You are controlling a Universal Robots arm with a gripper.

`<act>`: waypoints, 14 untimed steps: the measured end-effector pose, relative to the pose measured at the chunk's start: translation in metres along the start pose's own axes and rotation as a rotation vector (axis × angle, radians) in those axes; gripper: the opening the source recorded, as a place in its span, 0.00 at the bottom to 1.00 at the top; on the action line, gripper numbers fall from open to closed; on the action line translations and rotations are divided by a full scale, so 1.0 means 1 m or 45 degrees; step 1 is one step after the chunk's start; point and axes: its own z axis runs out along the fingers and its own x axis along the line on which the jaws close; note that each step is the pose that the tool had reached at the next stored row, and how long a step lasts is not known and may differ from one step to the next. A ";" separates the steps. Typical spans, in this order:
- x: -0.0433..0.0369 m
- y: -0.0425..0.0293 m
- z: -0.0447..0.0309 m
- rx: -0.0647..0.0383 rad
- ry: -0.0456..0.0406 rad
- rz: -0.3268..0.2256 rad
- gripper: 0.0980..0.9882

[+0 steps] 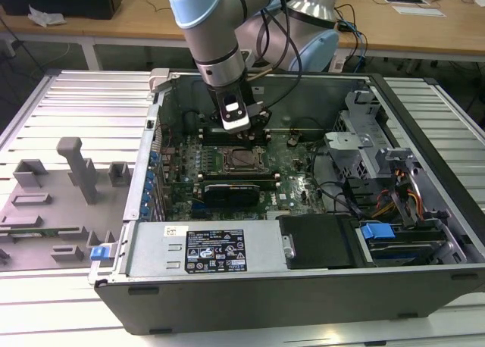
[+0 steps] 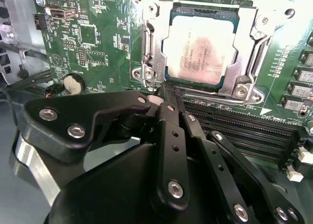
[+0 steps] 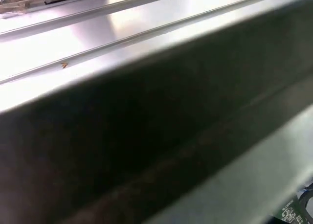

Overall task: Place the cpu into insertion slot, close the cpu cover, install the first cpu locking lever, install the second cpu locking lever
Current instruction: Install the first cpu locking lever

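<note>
The cpu point(image 2: 200, 48) lies flat in the insertion slot point(image 1: 241, 160), its silver top showing through the window of the cpu cover point(image 2: 152, 48). The cover lies down over the chip's rim. A thin metal lever rod point(image 2: 255, 62) runs along one side of the socket frame. My gripper point(image 2: 160, 96) hangs just beside the socket's edge, its black fingers point(image 2: 168, 117) pressed together with nothing visible between them. In the exterior view the gripper point(image 1: 242, 129) sits low inside the case, just behind the socket.
The open computer case point(image 1: 424, 104) surrounds the green motherboard point(image 2: 93, 38). Long black memory slots point(image 2: 244, 131) lie next to the socket. A power supply point(image 1: 204, 248) and a drive cage point(image 1: 379, 146) stand nearby. The grey case wall point(image 3: 146, 111) is close to the wrist.
</note>
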 end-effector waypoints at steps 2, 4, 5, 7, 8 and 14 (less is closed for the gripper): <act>0.0000 0.0000 0.0000 0.000 0.000 0.000 0.01; -0.0001 0.0000 -0.0002 0.000 0.000 0.000 0.01; -0.0002 0.0000 -0.0008 0.000 0.000 0.000 0.01; -0.0008 0.0004 -0.0025 0.000 0.000 0.000 0.01; -0.0014 0.0008 -0.0045 0.000 0.000 0.000 0.01; -0.0043 0.0026 -0.0143 0.000 0.000 0.000 0.01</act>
